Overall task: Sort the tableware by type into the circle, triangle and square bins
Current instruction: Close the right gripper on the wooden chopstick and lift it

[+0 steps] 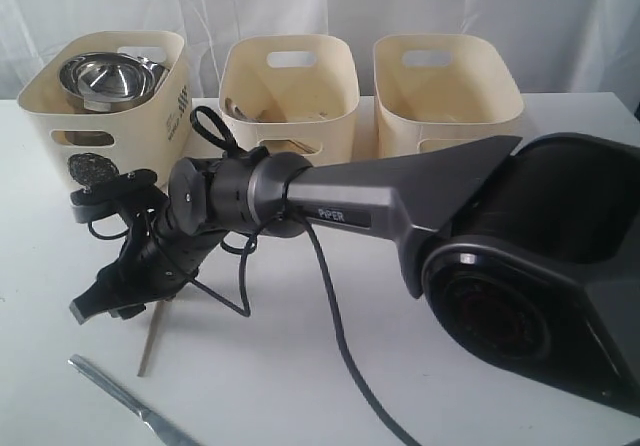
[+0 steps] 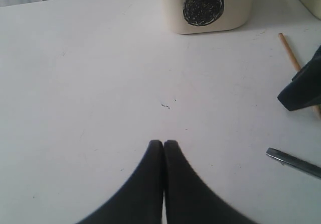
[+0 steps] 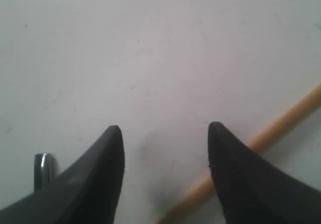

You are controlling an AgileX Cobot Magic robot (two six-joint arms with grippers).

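Observation:
My right gripper [image 1: 100, 304] reaches across to the left of the table and hangs open [image 3: 165, 127] just above a wooden chopstick [image 1: 150, 341]. The chopstick [image 3: 281, 126] runs under one finger. A steel knife [image 1: 120, 391] lies near the front edge, and its end [image 3: 42, 169] shows beside the other finger. The circle bin [image 1: 40, 116] at the back left holds a steel bowl [image 1: 105, 74]. My left gripper [image 2: 164, 142] is shut and empty over bare table, facing the circle bin [image 2: 203, 8], the chopstick [image 2: 291, 53] and the knife [image 2: 293, 162].
Two more cream bins stand at the back, the middle bin [image 1: 290, 91] and the right bin [image 1: 445, 91]; the right arm [image 1: 400, 201] hides their marks. Some cutlery [image 1: 250, 114] lies in the middle one. A black cable [image 1: 330, 296] trails over the table.

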